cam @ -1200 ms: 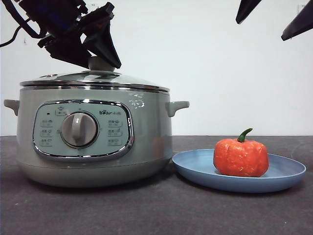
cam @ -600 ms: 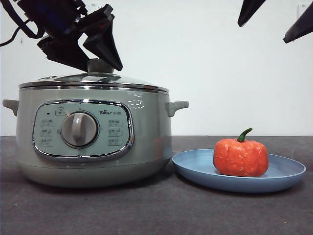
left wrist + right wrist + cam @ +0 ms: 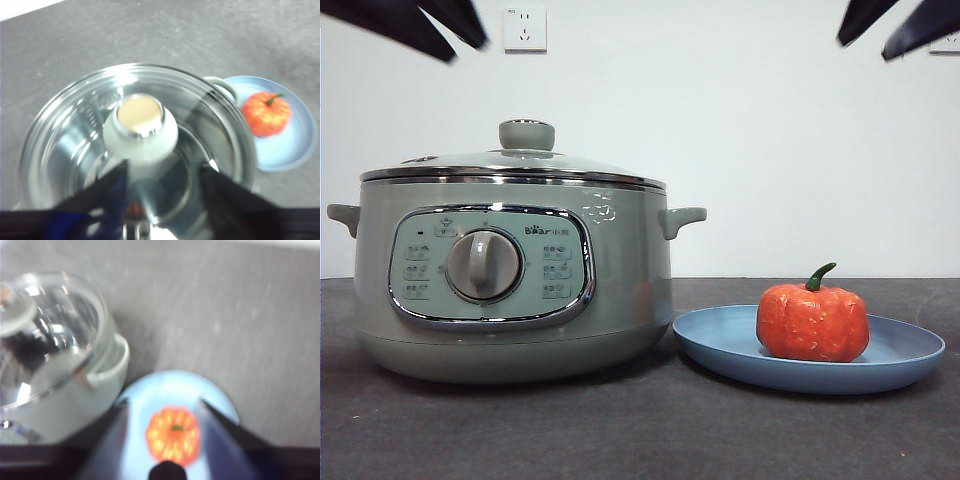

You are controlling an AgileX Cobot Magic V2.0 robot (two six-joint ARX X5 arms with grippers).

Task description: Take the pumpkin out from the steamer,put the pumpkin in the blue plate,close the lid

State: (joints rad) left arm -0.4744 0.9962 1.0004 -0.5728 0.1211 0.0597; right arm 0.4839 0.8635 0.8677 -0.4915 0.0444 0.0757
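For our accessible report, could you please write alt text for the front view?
A green steamer sits lidded, its glass lid closed, beside a blue plate holding the pumpkin. Only black gripper tips show at the two top corners, clear of everything.

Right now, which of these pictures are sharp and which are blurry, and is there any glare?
Front view: crisp, evenly lit, the steamer and pumpkin sharp, with soft shadows beneath them. Left wrist view: slightly blurred, bright reflections across the glass lid; the left gripper is a dark smear. Right wrist view: blurriest, the blue plate soft-edged, and the right gripper hazy.
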